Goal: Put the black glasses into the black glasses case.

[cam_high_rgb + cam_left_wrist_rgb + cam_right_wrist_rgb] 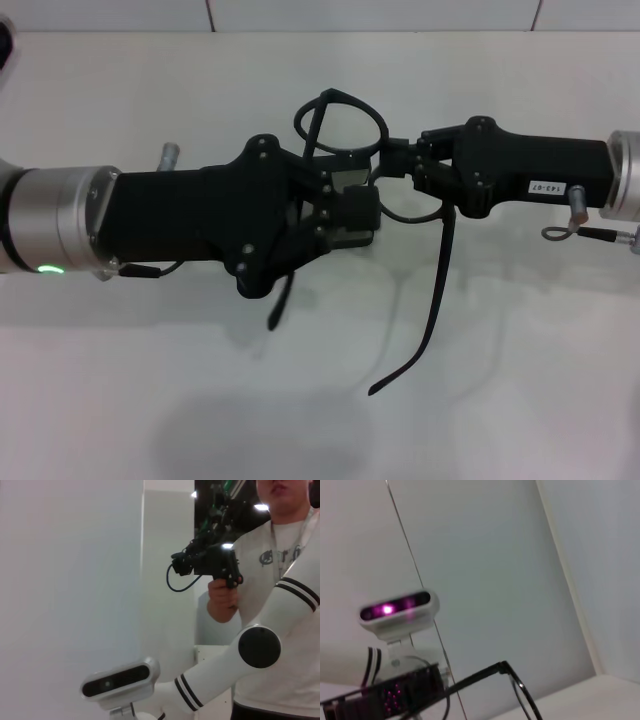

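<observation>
Two arms meet: in the head view we see both grippers held above the counter (300,420), no black glasses case in sight.
Left gripper (345,215): reaching in from 9 o'clock; its fingers are clenched.
Right gripper (405,165): coming in from 3 o'clock, fingers clenched on the black glasses (340,125) near the bridge.
Glasses: aloft between the two grippers, one rim toward 12 o'clock, one temple arm hanging toward 6 o'clock.
Step advice: we judge this a handover; one gripper should grip firmly before the other lets go.
Left wrist view: white wall, the right arm's wrist camera (120,680), a person (280,580) holding a dark device.
Right wrist view: glasses frame (520,695) close up, white wall panels behind.
</observation>
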You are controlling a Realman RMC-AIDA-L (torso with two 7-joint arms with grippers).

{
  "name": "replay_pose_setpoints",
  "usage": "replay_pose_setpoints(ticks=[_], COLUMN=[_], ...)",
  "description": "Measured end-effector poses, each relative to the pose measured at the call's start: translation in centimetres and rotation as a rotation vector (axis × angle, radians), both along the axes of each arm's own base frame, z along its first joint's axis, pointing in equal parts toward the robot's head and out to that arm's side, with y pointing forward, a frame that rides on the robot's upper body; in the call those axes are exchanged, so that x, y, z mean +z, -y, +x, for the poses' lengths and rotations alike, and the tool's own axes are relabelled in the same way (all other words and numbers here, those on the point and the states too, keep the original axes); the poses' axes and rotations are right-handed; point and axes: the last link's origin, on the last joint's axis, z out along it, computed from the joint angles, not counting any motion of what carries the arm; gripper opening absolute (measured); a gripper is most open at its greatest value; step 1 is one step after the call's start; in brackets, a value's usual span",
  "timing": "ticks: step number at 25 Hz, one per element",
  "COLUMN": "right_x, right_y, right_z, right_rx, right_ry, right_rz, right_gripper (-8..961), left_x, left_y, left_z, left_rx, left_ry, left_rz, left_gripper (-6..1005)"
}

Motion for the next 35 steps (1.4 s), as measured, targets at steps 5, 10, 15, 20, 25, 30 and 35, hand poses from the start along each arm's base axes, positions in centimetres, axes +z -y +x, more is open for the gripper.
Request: replay_pose_setpoints(ticks=[5,10,15,20,25,30,35], right_x=[0.3,0.4,0.4,0.1,-0.1,0.0,0.1], right_y=[0.1,0.3,0.3,0.5,0.9,1.1,1.1], right_z=[-0.3,-0.5,-0.6,-0.9,-1.1,-1.1,-1.0], right_rx=[0.004,-0.011,-0.030,-0.025,-0.011,-0.006,-0.007], right_ry=[-0.028,-0.067,-0.098,-0.103,-0.110,-0.127,-0.129], right_rz=[-0.005,-0.020,-0.024,-0.047,-0.072,-0.076,-0.076], right_gripper=[76,76,76,76,75,75,74], left_x=[-0.3,-0.8,-1.2,-1.7,-2.2,-2.4,-2.5], left_y=[0.1,0.4,0.5,0.4,-0.1,-0.6,-0.9], left_z=[0.1,0.2,0.3,0.6,0.7,0.7,0.4], left_rx=[-0.008,-0.010,-0.011,-0.012,0.004,0.034,0.057], left_ry=[0.006,0.021,0.031,0.046,0.035,0.027,0.017], left_rz=[0.003,0.007,0.011,0.016,0.037,0.061,0.077], left_gripper=[-1,-1,-1,-1,-1,-1,-1])
